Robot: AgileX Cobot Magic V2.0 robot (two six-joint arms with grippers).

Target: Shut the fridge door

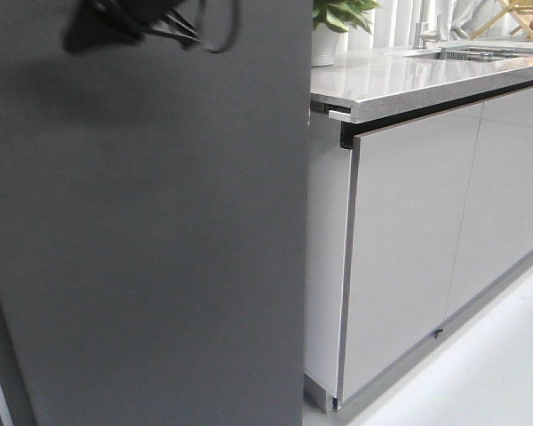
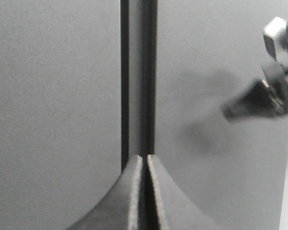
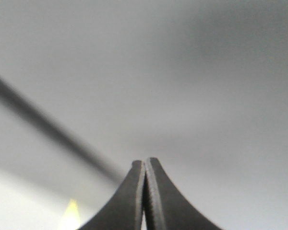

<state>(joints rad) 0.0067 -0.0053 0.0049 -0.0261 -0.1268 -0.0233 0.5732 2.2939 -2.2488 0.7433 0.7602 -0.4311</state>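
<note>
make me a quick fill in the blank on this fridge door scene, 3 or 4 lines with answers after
1. In the front view the fridge door shows its matte dark ____ outside face.
2. The left gripper has its fingers pressed ____.
3. The right gripper holds ____ between its fingers.
4. On the countertop beside the fridge stands a potted ____.

Missing words: grey; together; nothing; plant
</note>
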